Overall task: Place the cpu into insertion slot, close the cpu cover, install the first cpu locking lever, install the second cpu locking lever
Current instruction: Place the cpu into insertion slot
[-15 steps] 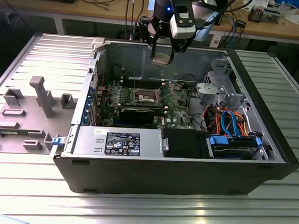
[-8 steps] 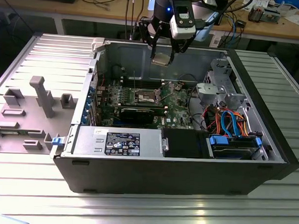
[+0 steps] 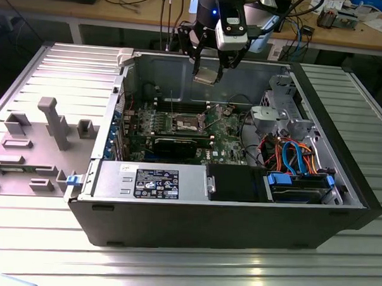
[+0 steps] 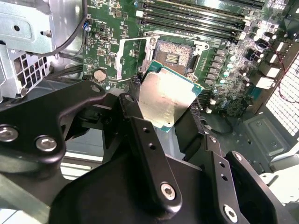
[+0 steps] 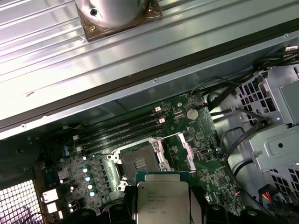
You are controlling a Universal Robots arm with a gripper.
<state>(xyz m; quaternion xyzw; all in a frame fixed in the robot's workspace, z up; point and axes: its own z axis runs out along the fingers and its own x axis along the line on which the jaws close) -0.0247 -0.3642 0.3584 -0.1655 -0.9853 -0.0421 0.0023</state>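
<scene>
My gripper [image 3: 207,71] hangs above the open computer case, shut on the cpu [image 3: 204,76], a flat square chip with a silver-grey top. In the second wrist view the cpu [image 4: 168,97] [image 5: 162,198] sits tilted between the black fingers [image 4: 134,116], well above the board. The insertion slot [image 3: 187,122] [image 4: 174,56] [image 5: 136,164] lies below on the green board, its dark centre bare. The cpu cover [image 4: 127,59] [image 5: 183,150], a thin silver frame, is swung open to one side of the slot.
Long black memory slots [image 4: 196,21] run beside the socket. A grey power box with a black label [image 3: 152,181] and a drive cage with blue and orange cables [image 3: 297,176] fill the case's near side. A grey fixture [image 3: 52,121] stands at the exterior view's left.
</scene>
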